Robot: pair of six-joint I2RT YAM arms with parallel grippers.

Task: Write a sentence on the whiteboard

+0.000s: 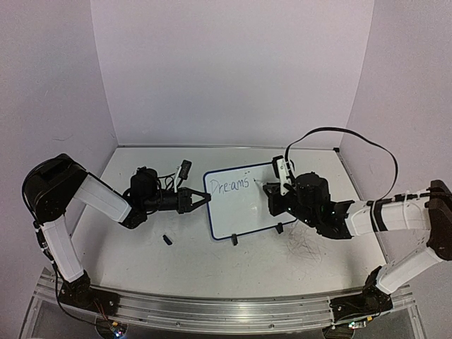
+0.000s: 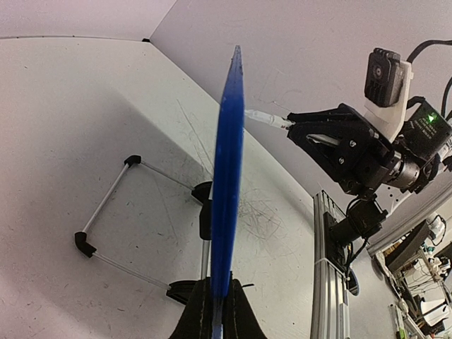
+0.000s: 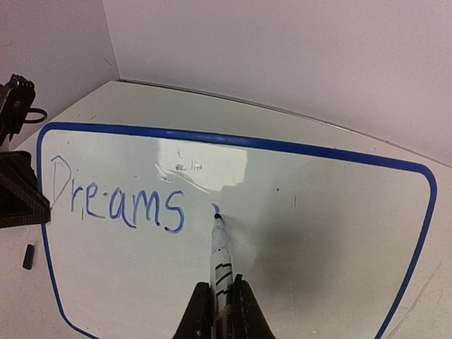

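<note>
The whiteboard (image 1: 244, 212), white with a dark blue rim, stands tilted at mid-table. My left gripper (image 1: 200, 200) is shut on its left edge; in the left wrist view the blue rim (image 2: 227, 176) rises edge-on from between the fingers of that gripper (image 2: 217, 311). My right gripper (image 1: 273, 191) is shut on a white marker (image 3: 219, 254). The marker's tip touches the whiteboard (image 3: 318, 268) just right of the blue word "Dreams" (image 3: 116, 205), where a short blue stroke starts. Only that word of the sentence (image 1: 230, 186) shows.
A small black marker cap (image 1: 168, 240) lies on the table left of the board's black feet (image 1: 234, 240). Grey scribble scratches (image 1: 304, 247) mark the tabletop near the right arm. The board's wire stand (image 2: 113, 212) spreads behind it. A metal rail (image 1: 226, 311) runs along the front edge.
</note>
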